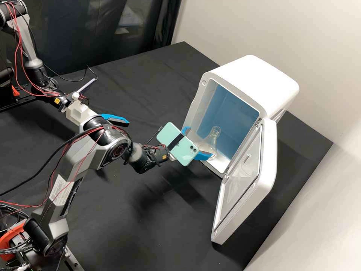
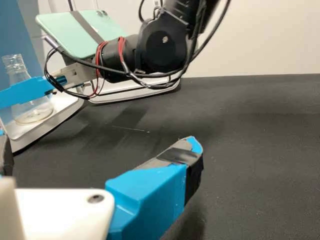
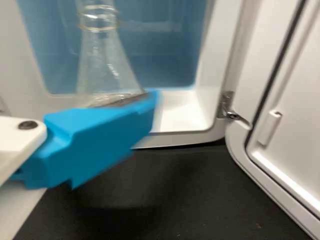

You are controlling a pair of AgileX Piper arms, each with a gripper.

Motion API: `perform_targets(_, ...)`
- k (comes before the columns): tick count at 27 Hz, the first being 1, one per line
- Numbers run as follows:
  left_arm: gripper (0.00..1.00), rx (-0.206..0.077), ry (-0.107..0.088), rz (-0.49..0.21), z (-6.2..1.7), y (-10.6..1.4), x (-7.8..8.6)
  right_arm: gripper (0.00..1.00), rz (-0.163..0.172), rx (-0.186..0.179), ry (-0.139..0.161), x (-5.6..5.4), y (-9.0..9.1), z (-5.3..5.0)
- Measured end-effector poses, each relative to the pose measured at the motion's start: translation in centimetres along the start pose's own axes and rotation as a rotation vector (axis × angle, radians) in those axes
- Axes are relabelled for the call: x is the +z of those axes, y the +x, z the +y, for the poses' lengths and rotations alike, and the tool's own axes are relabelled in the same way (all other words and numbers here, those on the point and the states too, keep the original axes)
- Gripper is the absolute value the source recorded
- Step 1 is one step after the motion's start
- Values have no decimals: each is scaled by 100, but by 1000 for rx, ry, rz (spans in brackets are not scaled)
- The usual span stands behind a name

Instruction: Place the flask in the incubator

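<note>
Into the incubator (image 1: 263,86) only through its open front — already crowded low down by the right hand (image 1: 199,143) and flask (image 1: 213,137), freer above. Hemmed on one flank by the swung-out door (image 1: 244,177); approach across the black table (image 1: 150,210) before it.

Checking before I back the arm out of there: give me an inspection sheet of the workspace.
Surface: flat black bench.
Job's things: clear glass conical flask upright on the floor of the white, blue-lined box incubator; its white hinged door open.
Clutter: nothing seen.
Grippers: right tool open at the incubator mouth, close by the flask; left tool open above the bench, away from it.
Cables: red and black wires along both arms.
Surroundings: white wall, black curtain behind.
</note>
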Motion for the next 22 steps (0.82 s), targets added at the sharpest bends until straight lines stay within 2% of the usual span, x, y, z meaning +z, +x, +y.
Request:
perform_targets(1, 100, 3, -6, 7, 1, 0, 4, 100, 9, -7, -7, -11, -27, -11)
perform_targets(3, 100, 28, -22, 20, 13, -8, 23, 100, 26, -18, -17, -49, -116, -47)
perform_targets(5, 100, 84, -34, 25, 51, -25, 37, 100, 36, -9, -28, -68, -202, -69)
perform_targets(6, 100, 100, -55, 21, 57, -37, 38, 100, 42, -1, -30, -79, -244, -69)
perform_targets(7, 100, 100, -83, 20, 52, -46, 37, 100, 54, 12, -31, -90, -299, -75)
perform_targets(9, 100, 100, -99, 19, 52, -46, 37, 100, 55, 33, -23, -90, -380, -85)
perform_targets(14, 100, 100, -99, 19, 52, -46, 37, 100, 90, 93, -7, -98, -548, -60)
perform_targets(15, 100, 100, -99, 19, 52, -46, 37, 100, 93, 103, 9, -90, -584, -49)
perform_targets(17, 100, 100, -99, 19, 52, -46, 37, 100, 97, 110, 24, -83, -620, -41)
perform_targets(22, 100, 100, -99, 19, 52, -46, 37, 100, 95, 102, 99, -72, -722, -22)
